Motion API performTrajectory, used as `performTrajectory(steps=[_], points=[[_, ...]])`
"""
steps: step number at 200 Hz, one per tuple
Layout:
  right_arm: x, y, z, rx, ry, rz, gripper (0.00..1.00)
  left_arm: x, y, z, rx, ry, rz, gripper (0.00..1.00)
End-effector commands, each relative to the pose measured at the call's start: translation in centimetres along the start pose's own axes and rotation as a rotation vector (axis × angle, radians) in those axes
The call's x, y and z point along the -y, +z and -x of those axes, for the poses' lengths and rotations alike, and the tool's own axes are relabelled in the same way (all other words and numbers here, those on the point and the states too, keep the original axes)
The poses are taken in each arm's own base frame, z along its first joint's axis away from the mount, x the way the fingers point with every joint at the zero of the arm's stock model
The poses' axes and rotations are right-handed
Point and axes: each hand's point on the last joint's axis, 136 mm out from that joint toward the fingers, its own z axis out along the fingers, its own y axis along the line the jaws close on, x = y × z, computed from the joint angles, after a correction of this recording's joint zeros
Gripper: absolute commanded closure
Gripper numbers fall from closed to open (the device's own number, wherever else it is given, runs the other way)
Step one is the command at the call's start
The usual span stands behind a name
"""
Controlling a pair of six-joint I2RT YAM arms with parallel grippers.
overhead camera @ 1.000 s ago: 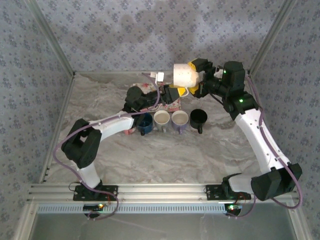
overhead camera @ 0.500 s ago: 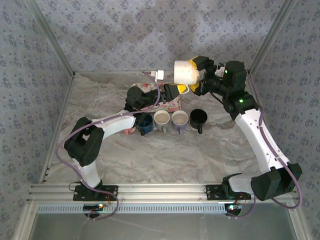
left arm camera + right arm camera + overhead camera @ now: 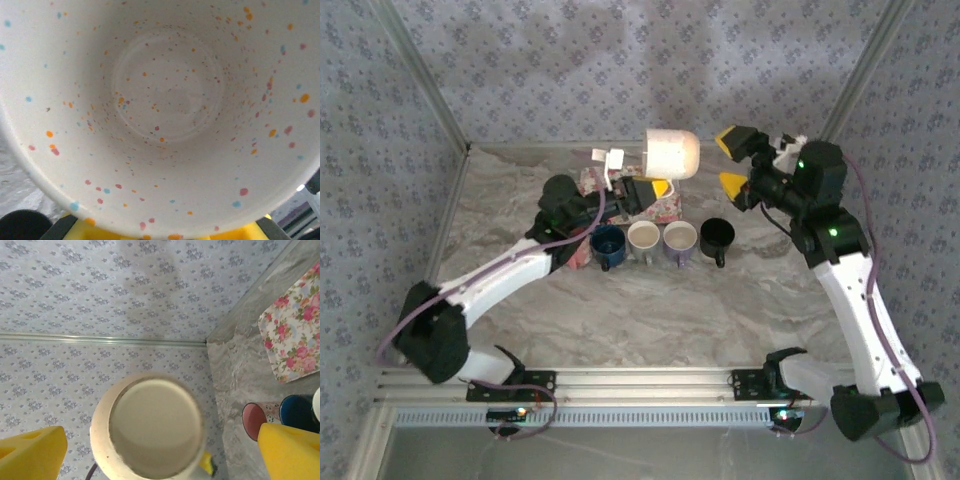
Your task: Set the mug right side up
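Observation:
The white speckled mug (image 3: 670,153) hangs in the air on its side above the back of the table, mouth toward my left arm and base toward my right. My left gripper (image 3: 655,185) is shut on its handle; the left wrist view looks straight into the mug's speckled inside (image 3: 165,90), with yellow fingers (image 3: 100,232) at the bottom edge. My right gripper (image 3: 735,160) stands open a short way to the right, apart from the mug. In the right wrist view the mug's base (image 3: 150,425) faces the camera, and the right gripper (image 3: 160,452) has its yellow fingers (image 3: 30,452) spread wide.
A row of upright mugs stands mid-table: blue (image 3: 609,243), white (image 3: 644,238), lilac (image 3: 679,240), black (image 3: 717,235), and a pink one (image 3: 257,420) at the left end. A floral tray (image 3: 667,207) lies behind them. Patterned walls close the back and sides.
The right gripper has let go of the mug and drawn back to the right. The left gripper has shut on the mug and carried it a little to the left.

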Motion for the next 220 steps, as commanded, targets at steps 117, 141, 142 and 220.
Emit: performTrajectory(steps=[117, 141, 142, 220], points=[[9.1, -6.7, -0.9, 0.048, -0.428, -0.55, 0.0, -2.5, -15.9, -12.7, -0.285, 0.187, 1.15, 1.0], [9.6, -6.3, -1.5, 0.015, -0.45, -0.573, 0.0, -3.9, -16.2, -14.0, -0.253, 0.185, 1.231, 1.0], [9.6, -6.3, -1.5, 0.015, -0.452, -0.573, 0.0, -4.0, -16.2, -14.0, -0.251, 0.185, 1.231, 1.0], [11.3, -7.7, -2.1, -0.008, -0.563, -0.675, 0.0, -7.5, -13.8, -19.7, -0.301, 0.065, 1.28, 1.0]])
